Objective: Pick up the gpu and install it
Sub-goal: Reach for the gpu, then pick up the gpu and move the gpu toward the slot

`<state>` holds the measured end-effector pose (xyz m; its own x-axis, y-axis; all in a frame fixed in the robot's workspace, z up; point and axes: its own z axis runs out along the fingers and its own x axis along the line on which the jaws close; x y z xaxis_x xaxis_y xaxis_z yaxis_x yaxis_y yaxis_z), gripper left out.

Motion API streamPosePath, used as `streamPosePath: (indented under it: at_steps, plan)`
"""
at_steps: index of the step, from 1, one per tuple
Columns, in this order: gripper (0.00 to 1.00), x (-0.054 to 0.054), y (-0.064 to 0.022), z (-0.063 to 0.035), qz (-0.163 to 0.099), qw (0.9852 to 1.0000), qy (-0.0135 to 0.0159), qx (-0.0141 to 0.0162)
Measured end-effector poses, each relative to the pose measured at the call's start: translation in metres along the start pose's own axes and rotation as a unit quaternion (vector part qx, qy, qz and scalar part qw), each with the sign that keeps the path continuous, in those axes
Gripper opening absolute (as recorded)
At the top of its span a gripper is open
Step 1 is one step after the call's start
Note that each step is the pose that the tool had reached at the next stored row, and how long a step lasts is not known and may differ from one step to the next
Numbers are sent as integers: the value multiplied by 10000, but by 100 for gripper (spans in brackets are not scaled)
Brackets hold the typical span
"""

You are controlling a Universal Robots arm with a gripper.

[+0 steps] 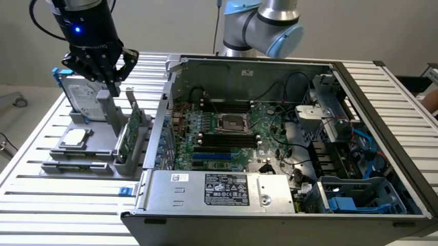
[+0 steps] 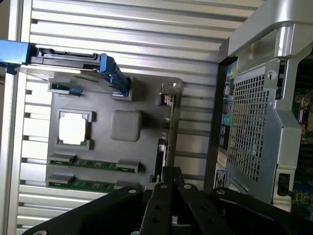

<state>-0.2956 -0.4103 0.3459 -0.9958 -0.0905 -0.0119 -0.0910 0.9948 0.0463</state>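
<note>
The gpu (image 1: 128, 137) stands on its edge in a grey fixture (image 1: 82, 166) to the exterior view's left of the open computer case (image 1: 253, 62). Its green board faces the case. In the wrist view the gpu (image 2: 167, 132) shows edge-on, with its silver bracket (image 2: 170, 91) at one end. My black gripper (image 1: 112, 86) hangs above the fixture, over the gpu's nearer half and clear of it. Its fingers meet at the tips and hold nothing. The gripper (image 2: 169, 172) points down along the card's line.
The fixture also carries a silver hard drive in a blue frame (image 1: 83, 97), a square processor chip (image 1: 75, 137) and two memory sticks (image 2: 93, 164). Inside the case lies the motherboard (image 1: 226, 128) with blue slots (image 1: 212, 154). The slatted metal table (image 1: 61, 205) holds everything.
</note>
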Motion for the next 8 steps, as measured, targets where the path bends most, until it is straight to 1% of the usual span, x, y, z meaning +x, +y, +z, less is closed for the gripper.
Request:
streamPosePath:
  at_steps: [8]
  plan:
    - [11,0,0,0,0,10000,0,0]
